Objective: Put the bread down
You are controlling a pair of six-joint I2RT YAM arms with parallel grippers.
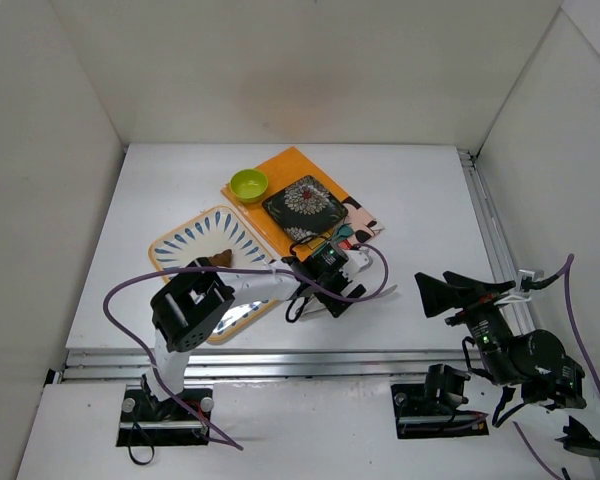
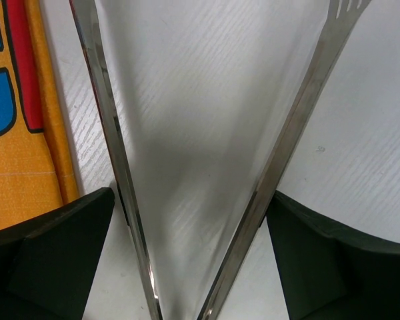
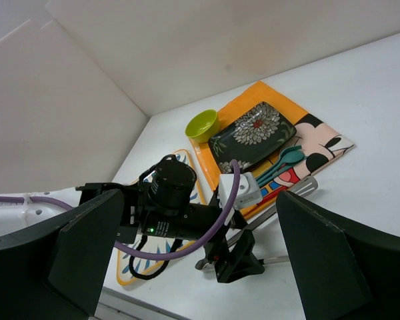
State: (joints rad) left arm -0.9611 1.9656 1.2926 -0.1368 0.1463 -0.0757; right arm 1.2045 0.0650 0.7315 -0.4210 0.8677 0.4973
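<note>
Top view: a white table (image 1: 420,200) is carrying an orange cartoon-print placemat (image 1: 292,163), taken here as the landmark. A lime-green bowl (image 1: 248,184) is sitting on the mat's far left corner. A dark square plate with a floral pattern (image 1: 305,205) is lying at the mat's middle, and teal cutlery (image 1: 345,236) is lying on the mat just to the plate's near right. An oval plate with blue leaf marks (image 1: 175,245) is lying against the mat's left edge. The bread (image 1: 220,259), a small dark-brown lump, is resting on that oval plate, around the middle, and nothing is gripping it. The left gripper (image 1: 327,296) is reaching down at the mat's near edge. The right gripper (image 1: 435,283) is hovering well to the right of the mat with its fingers spread and nothing between them. Left wrist view: steel tongs (image 2: 110,133) are standing in an open V over bare table, the mat's orange edge (image 2: 27,160) showing beside them. The left gripper's dark fingers (image 2: 53,260) are standing wide apart, each tong arm lying against the inner face of a finger, so the tongs are being held uncompressed. Right wrist view: the right gripper's fingers (image 3: 67,247) are framing the scene far apart and empty. The tongs (image 3: 290,195) are pointing along the mat's near edge. The bread is not showing here.
</note>
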